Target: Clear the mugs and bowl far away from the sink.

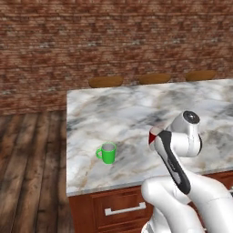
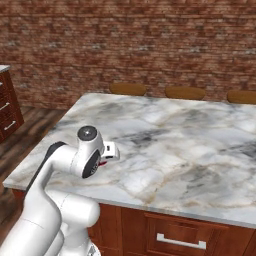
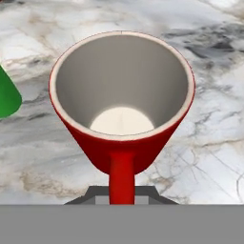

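Hand view looks straight down into the red mug (image 3: 121,102), its pale inside open and its handle running down toward the gripper's dark base, where the fingertips are hidden, so whether the jaws clamp it cannot be told. Left base view shows that mug as a red sliver behind the arm's wrist, while the green mug (image 1: 108,153) stands apart on the marble counter (image 1: 118,113), to the arm's left near the front edge.

both mugs (image 1: 108,153) (image 3: 122,102) on the counter (image 1: 136,113); stools (image 1: 106,82) behind it
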